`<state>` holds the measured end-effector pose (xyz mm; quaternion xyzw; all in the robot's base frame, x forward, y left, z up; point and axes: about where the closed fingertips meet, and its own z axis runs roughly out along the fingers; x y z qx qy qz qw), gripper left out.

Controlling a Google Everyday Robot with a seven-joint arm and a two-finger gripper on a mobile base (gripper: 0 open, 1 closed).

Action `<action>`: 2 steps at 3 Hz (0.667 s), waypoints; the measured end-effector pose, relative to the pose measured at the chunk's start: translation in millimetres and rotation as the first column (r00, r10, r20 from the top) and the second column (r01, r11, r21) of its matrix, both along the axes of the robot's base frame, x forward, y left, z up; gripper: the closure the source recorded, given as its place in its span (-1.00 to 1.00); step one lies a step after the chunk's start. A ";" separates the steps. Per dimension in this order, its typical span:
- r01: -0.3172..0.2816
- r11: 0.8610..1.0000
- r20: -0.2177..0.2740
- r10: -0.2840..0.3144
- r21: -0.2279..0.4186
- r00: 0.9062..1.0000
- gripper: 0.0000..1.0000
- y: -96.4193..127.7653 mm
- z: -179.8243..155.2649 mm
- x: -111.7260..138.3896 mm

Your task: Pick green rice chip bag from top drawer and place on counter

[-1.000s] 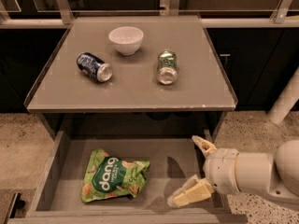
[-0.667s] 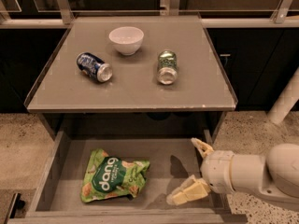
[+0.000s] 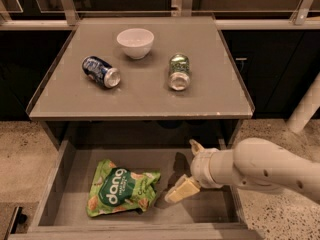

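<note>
The green rice chip bag (image 3: 123, 193) lies flat on the bottom of the open top drawer (image 3: 57, 181), left of middle, "dang" label up. My gripper (image 3: 190, 168) is inside the drawer, just right of the bag, coming in from the right on a white arm. Its two cream fingers are spread apart and hold nothing; the lower fingertip (image 3: 182, 189) is close to the bag's right edge. The counter (image 3: 140, 96) is the grey tabletop above the drawer.
On the counter are a white bowl (image 3: 135, 42) at the back, a blue can (image 3: 101, 71) on its side at left and a green-patterned can (image 3: 179, 72) on its side at right. Speckled floor lies to both sides of the drawer.
My gripper has moved left inside the drawer toward the bag. The bag and the counter objects have not moved.
</note>
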<state>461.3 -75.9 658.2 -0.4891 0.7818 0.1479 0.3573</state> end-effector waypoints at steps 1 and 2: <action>0.017 0.997 0.000 -0.017 -0.078 1.000 -1.00 7.8 -30.4 19.6; 0.034 0.996 -0.019 -0.036 -0.079 0.999 -1.00 16.9 -49.6 32.4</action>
